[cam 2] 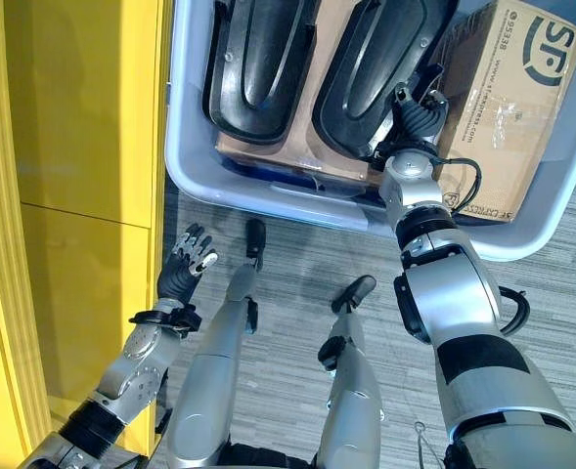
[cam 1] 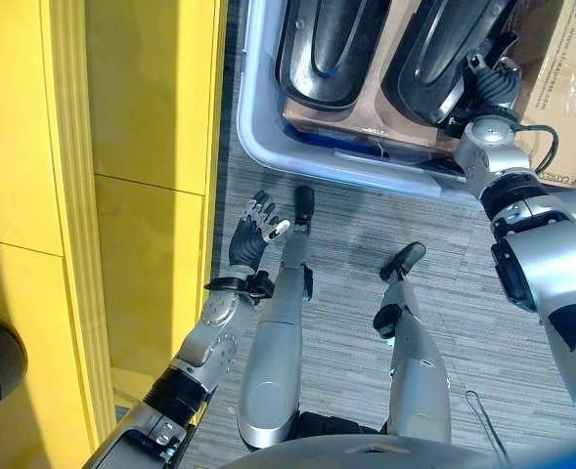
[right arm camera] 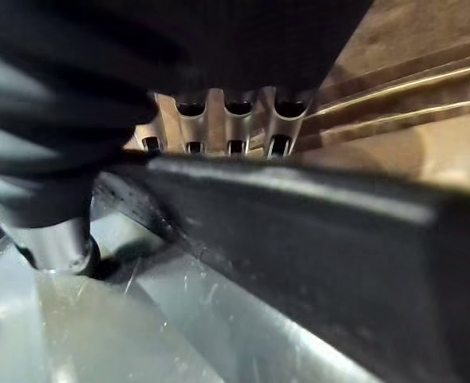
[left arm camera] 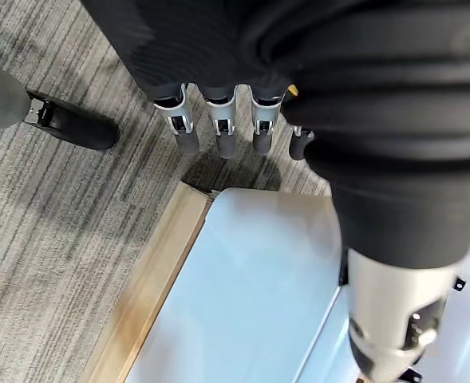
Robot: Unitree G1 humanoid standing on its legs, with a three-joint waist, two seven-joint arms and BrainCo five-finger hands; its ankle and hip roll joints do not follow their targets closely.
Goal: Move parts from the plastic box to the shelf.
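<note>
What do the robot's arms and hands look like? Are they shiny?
Yes, both arms are smooth silver-grey metal with black rings at the joints. The left hand has silver fingers with dark tips and a dark ribbed cover over its back. The right hand wears the same dark cover, and a thin black cable loops beside its round silver wrist.

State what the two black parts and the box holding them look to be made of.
Black parts: likely moulded plastic, semi-gloss, with soft highlights on smooth curved shells. Plastic box: opaque pale blue plastic with a rounded, shiny rim. They rest on brown cardboard, matte.
</note>
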